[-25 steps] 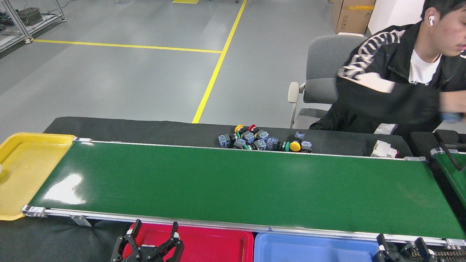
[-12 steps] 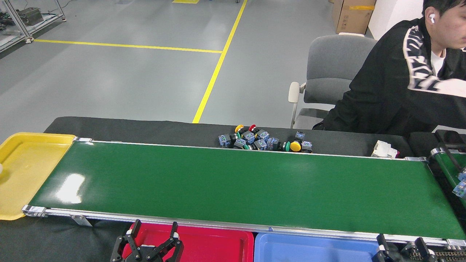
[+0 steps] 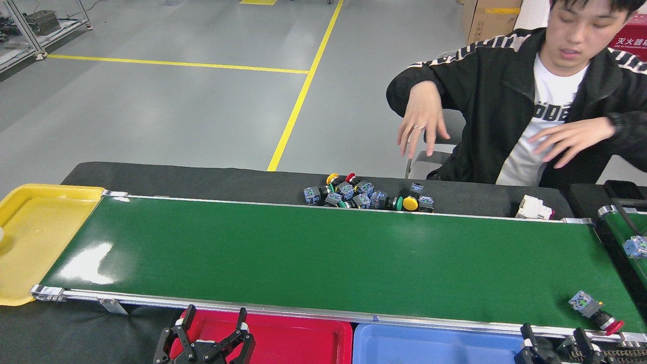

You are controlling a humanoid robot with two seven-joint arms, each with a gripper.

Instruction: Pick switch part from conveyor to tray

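Hanging spread wide and empty over the red tray [image 3: 283,339], the left fingers [image 3: 215,323] wait; the right fingers [image 3: 553,339] stand parted just below the conveyor [image 3: 323,258], with a switch part [image 3: 590,308] on the belt just beyond them.

Glossy dark-green conveyor [image 3: 323,258], silver frame along its edge, a white glare patch at the left end. On it at the far right, a switch part [image 3: 592,310] with a grey-blue body, black stem and red cap. Yellow tray [image 3: 30,237] at the left; red tray [image 3: 283,338] and blue tray [image 3: 434,344] below the belt. Behind the belt, a pile of switch parts [image 3: 366,197] shows blue-grey blocks with yellow, red and green caps on black cloth. The person [image 3: 536,96] wears a black jacket with white patterned stripes over a white shirt. Grey floor, yellow lines.
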